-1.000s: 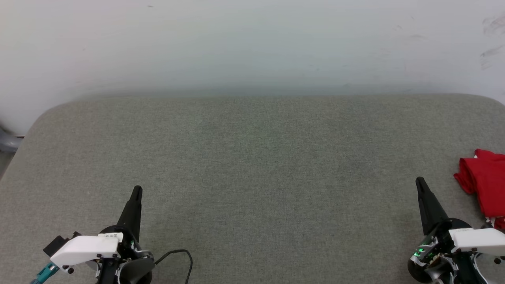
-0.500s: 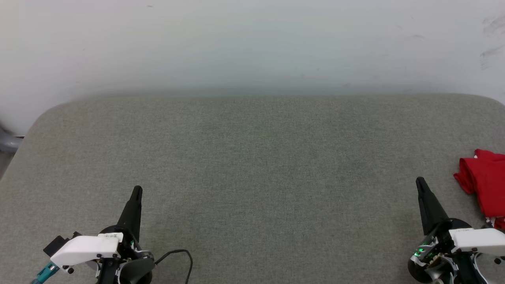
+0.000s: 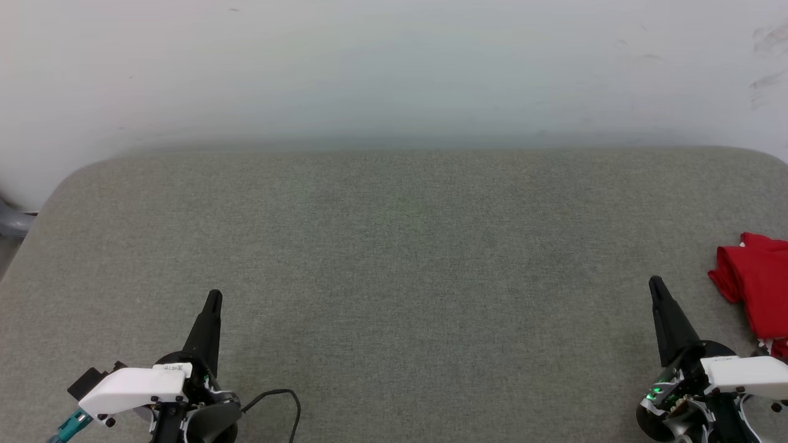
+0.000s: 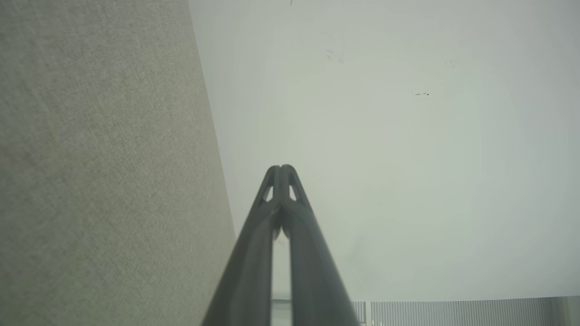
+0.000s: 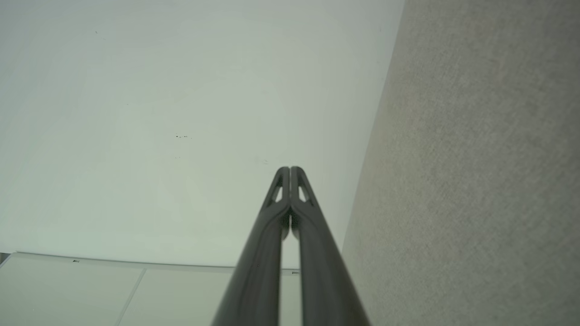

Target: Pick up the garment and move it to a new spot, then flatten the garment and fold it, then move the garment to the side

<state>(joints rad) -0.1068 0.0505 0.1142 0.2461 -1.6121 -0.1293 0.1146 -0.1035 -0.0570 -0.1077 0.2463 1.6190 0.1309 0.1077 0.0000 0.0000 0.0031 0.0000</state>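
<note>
The garment (image 3: 756, 283) is a bunched red cloth at the right edge of the grey padded table (image 3: 394, 246) in the head view, cut off by the frame. My right gripper (image 3: 656, 284) points up beside it, a short way to its left, shut and empty. At the lower left my left gripper (image 3: 213, 298) is shut too, holding nothing. The left wrist view has the left gripper (image 4: 281, 168) with its fingertips pressed together against the pale wall. The right gripper (image 5: 289, 169) is the same in its wrist view.
A pale wall (image 3: 394, 67) rises behind the table's rounded far edge. A black cable (image 3: 280, 397) loops by the left wrist. The table surface (image 4: 99, 172) runs along one side of each wrist view.
</note>
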